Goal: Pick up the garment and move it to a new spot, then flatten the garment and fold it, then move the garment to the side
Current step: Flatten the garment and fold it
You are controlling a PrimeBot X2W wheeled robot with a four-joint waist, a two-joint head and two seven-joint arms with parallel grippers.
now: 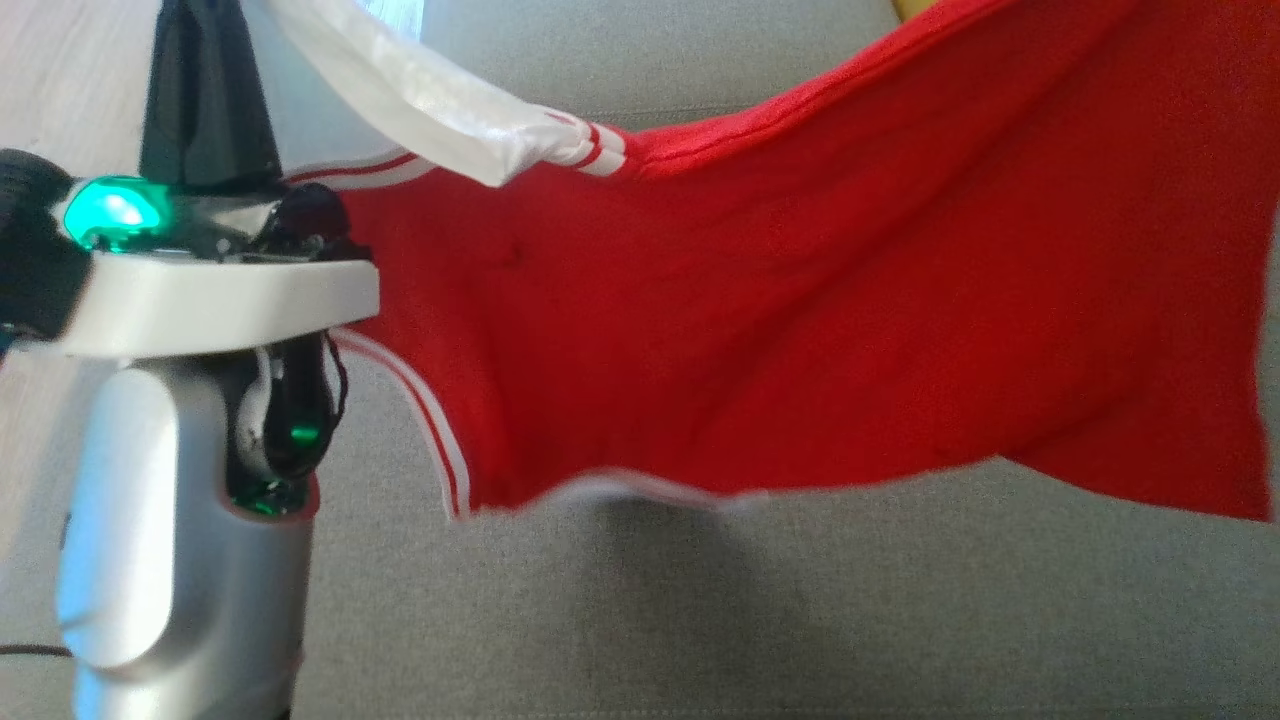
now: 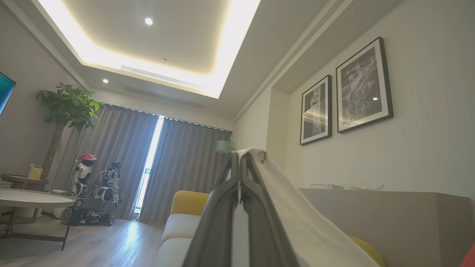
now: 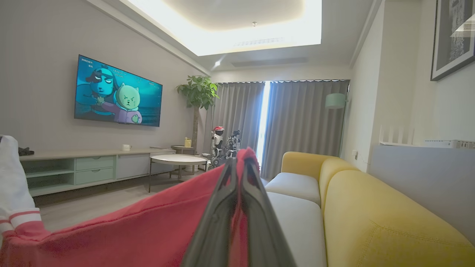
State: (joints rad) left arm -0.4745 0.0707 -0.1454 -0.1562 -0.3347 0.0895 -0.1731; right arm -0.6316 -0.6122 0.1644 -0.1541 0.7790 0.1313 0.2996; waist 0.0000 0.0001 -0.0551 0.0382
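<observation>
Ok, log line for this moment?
garment: held up above sofa | left gripper: shut on white part | right gripper: shut on red part

Right gripper (image 3: 240, 165), jaws closed on red garment (image 3: 130, 233) draping toward 8 o'clock. Yellow sofa (image 3: 371, 211) at 4 o'clock; television (image 3: 118, 92) at 10 o'clock.

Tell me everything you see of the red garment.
The garment is soft red jersey-like cloth with a white sleeve and white-and-red striped trim along its edges. It hangs spread and creased above the grey sofa seat, seemingly clear of it. The left gripper pinches the white sleeve; the right gripper is shut on the red fabric.
</observation>
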